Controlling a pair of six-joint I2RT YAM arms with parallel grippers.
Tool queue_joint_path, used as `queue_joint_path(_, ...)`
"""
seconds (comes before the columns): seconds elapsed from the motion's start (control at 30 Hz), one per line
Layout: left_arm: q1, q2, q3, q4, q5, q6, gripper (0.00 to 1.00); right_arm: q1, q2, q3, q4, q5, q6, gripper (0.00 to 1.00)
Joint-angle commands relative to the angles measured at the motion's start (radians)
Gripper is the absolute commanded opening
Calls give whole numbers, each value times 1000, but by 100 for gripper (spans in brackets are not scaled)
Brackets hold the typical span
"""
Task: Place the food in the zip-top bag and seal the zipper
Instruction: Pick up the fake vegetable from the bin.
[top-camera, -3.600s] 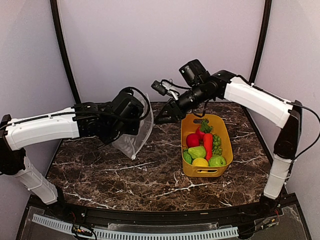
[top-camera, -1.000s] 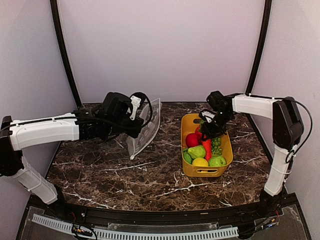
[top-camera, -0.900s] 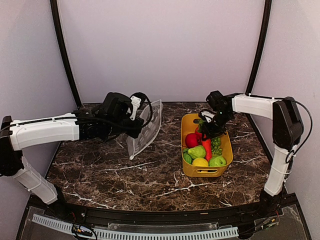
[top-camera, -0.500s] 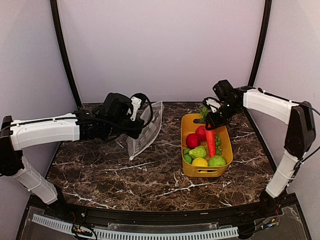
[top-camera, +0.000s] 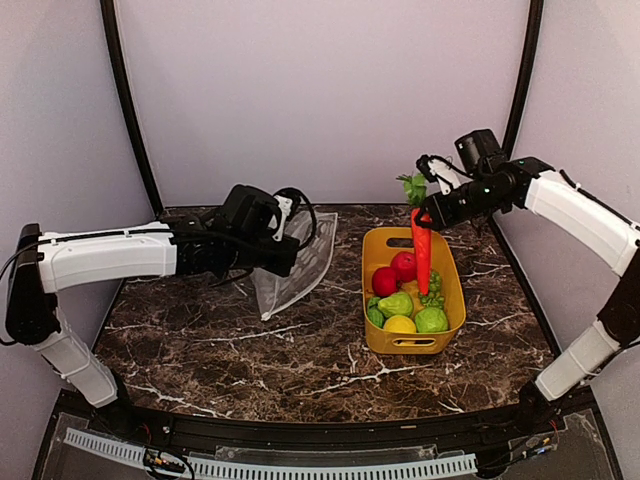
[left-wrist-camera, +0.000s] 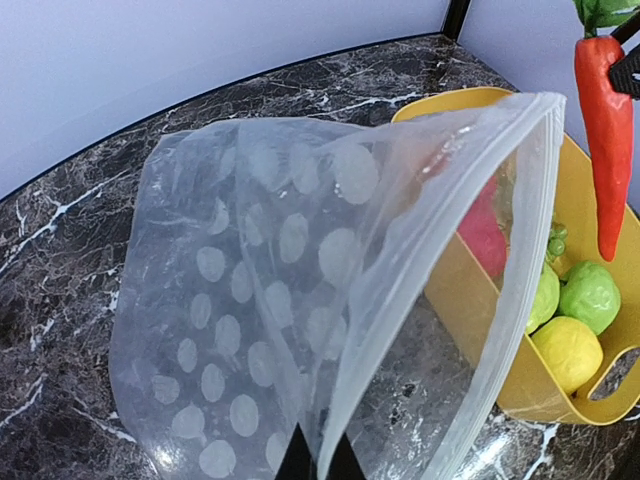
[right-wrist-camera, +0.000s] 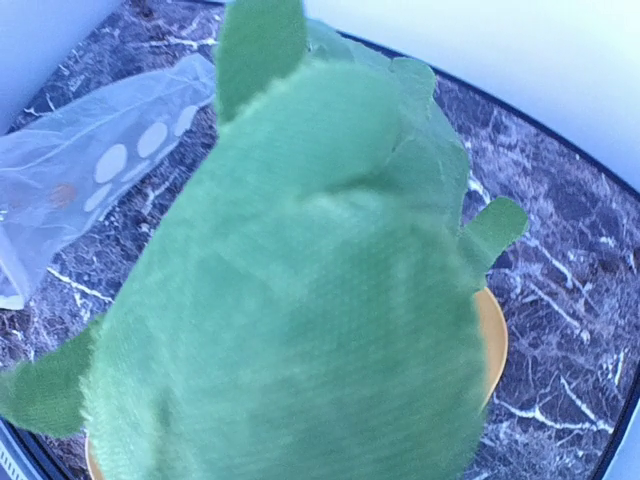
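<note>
My left gripper (top-camera: 286, 256) is shut on the zip-top bag (top-camera: 303, 262), a clear bag with white dots, and holds it above the table. In the left wrist view the bag (left-wrist-camera: 260, 300) hangs with its mouth open toward the right, and the zipper (left-wrist-camera: 532, 220) runs along that edge. My right gripper (top-camera: 425, 214) is shut on the top of an orange-red toy carrot (top-camera: 422, 252), which hangs over the yellow bin (top-camera: 452, 270). The carrot's green leaves (right-wrist-camera: 320, 280) fill the right wrist view and hide the fingers. More food lies in the bin: a lemon (top-camera: 400, 324), red pieces (top-camera: 394, 273) and green round ones (top-camera: 432, 320).
The yellow bin also shows in the left wrist view (left-wrist-camera: 470, 290), just right of the bag's mouth. The marble table (top-camera: 300, 350) is bounded by black posts and pale walls. The bag shows at the left of the right wrist view (right-wrist-camera: 100, 170).
My right gripper is lifting the carrot up out of the bin. My left arm has moved the bag to the right, toward the bin.
</note>
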Motion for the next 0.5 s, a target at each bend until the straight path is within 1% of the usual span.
queue_joint_path(0.0,6,16,68,-25,45,-104,1,6,-111,58,167,-136,-23,27)
queue_joint_path(0.07,6,27,101,-43,48,-148,1,13,-146,48,242,-182,-5,25)
queue_joint_path(0.13,6,31,125,-52,51,-223,1,28,-161,43,302,-221,10,24)
queue_joint_path(0.23,6,39,153,-56,53,-315,1,60,-151,71,331,-274,8,20)
queue_joint_path(0.27,6,43,159,-55,57,-354,1,76,-143,86,342,-287,7,18)
queue_joint_path(0.3,5,52,175,-56,60,-370,1,91,-137,99,354,-299,8,14)
queue_joint_path(0.37,5,71,208,-65,73,-412,1,117,-121,129,379,-313,18,9)
queue_joint_path(0.47,5,96,267,-75,90,-466,1,132,-71,203,396,-360,69,5)
